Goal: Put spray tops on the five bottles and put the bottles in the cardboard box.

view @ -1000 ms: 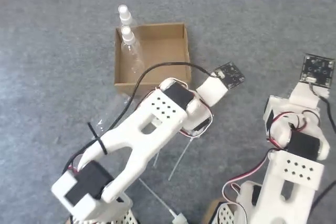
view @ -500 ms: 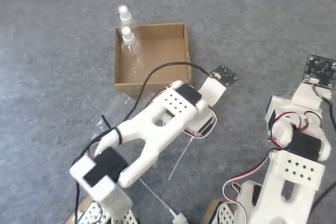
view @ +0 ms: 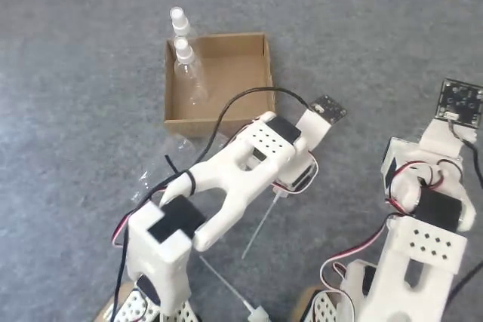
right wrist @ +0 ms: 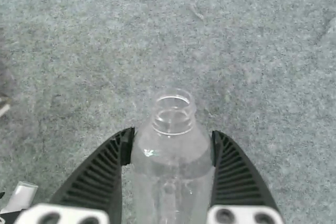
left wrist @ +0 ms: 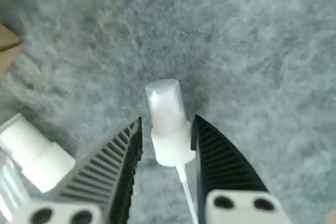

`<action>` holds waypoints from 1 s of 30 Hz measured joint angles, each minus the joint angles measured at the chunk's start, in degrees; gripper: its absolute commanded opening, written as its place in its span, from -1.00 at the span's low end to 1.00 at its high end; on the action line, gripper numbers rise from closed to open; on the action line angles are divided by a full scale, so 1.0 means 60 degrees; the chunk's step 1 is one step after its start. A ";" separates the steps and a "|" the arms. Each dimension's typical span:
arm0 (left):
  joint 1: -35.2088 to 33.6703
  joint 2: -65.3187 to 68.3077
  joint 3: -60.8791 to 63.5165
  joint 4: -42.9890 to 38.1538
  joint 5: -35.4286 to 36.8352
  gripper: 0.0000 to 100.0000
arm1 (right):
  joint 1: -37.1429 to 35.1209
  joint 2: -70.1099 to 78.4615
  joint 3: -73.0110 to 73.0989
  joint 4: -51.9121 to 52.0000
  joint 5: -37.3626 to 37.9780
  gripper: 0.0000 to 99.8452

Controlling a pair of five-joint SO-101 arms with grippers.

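Low over the grey carpet (view: pixel 75 111), the left claw (left wrist: pixel 167 120) straddles a white spray top (left wrist: pixel 169 140). The nozzle points away and the thin tube (left wrist: pixel 186 195) trails back between the jaws. One jaw touches the collar and a sliver of gap shows at the other, so the claw is parted around the top, not clamped on it. Just beside the claw sits a nearby capped bottle (left wrist: pixel 34 153), clear with a white top.

From above, the left arm (view: pixel 226 179) stretches across the middle, ending just in front of the cardboard box (view: pixel 253 43). The tube pokes out beneath it.

On the other side, the right claw (right wrist: pixel 171 134) is closed firmly on a clear open bottle (right wrist: pixel 170 150). Both jaws press its shoulders, and the bare neck points out over the carpet.

In the box, one boxed bottle (view: pixel 189 73) with its top on stands along the left wall as seen from above. A corner bottle (view: pixel 179 19), also topped, shows at the back-left corner; whether it is inside or just behind, I can't tell. A loose spray top (view: pixel 258 312) lies on the carpet between the arms' bases.
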 measured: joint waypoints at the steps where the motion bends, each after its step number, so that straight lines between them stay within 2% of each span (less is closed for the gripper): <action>1: 0.0000 0.0132 -0.0029 0.0000 0.0000 -0.80 | 0.0000 0.0000 0.0000 0.0000 0.0000 -0.85; 7: 0.0044 0.0733 -0.0513 -0.0015 0.0059 -0.98 | 0.0000 0.0000 0.0000 0.0000 0.0000 -0.85; 15: 0.0059 0.0718 -0.0733 0.0088 0.0059 -0.98 | 0.0000 0.0000 0.0000 0.0000 0.0000 -0.85; 30: 0.0029 -0.1568 0.0469 0.0381 0.0029 -0.98 | 0.0000 0.0000 0.0000 0.0000 0.0000 -0.85</action>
